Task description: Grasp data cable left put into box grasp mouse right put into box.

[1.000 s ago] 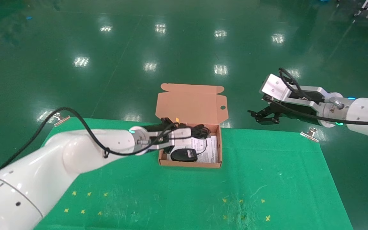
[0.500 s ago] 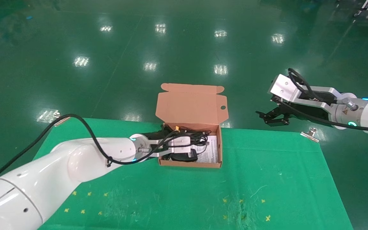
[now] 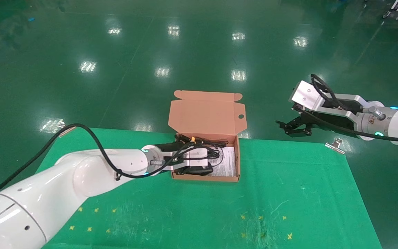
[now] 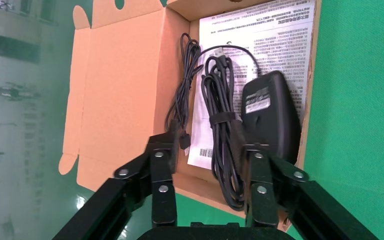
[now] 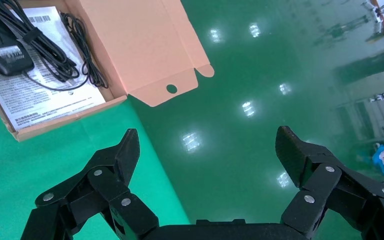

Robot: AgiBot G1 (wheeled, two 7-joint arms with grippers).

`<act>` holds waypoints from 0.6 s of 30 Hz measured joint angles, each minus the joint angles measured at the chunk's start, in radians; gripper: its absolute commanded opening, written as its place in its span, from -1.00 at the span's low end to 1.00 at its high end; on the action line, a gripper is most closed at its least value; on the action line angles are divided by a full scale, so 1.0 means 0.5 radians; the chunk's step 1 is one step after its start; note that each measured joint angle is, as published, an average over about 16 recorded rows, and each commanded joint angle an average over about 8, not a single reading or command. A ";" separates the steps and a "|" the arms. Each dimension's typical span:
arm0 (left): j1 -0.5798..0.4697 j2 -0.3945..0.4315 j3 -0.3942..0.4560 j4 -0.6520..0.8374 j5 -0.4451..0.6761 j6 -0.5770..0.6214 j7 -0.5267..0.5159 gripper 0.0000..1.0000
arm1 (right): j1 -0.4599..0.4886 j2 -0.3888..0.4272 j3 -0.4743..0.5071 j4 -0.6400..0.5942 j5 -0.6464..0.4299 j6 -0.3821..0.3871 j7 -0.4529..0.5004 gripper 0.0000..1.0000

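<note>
We are holding our left gripper (image 4: 207, 150) slightly open over the box's (image 3: 237, 159) left end, with the bundled data cable between its fingers. Inside, the data cable (image 4: 224, 125) is lying on the white sheet (image 4: 270, 45) beside the mouse (image 4: 272, 112). Our right gripper (image 3: 294, 127) is hovering wide apart and empty beyond the table's (image 3: 288, 193) far right edge.

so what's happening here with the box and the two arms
The left pincer is open over the near end of the box, with the bundled data cable between its fingers. The mouse lies in the box beside the cable, on a printed sheet. The right pincer hangs open off to the right, empty.
</note>
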 measured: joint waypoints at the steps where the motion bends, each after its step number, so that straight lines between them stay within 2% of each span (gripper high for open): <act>1: -0.010 -0.008 -0.005 -0.007 -0.001 -0.007 -0.004 1.00 | 0.009 -0.002 0.003 0.000 -0.002 0.002 -0.002 1.00; 11: -0.184 -0.091 -0.077 -0.016 0.007 -0.142 -0.058 1.00 | 0.164 -0.029 0.032 -0.003 -0.061 -0.020 -0.049 1.00; 18: -0.242 -0.162 -0.165 -0.017 -0.051 -0.140 -0.081 1.00 | 0.196 -0.030 0.092 0.008 -0.032 -0.121 -0.087 1.00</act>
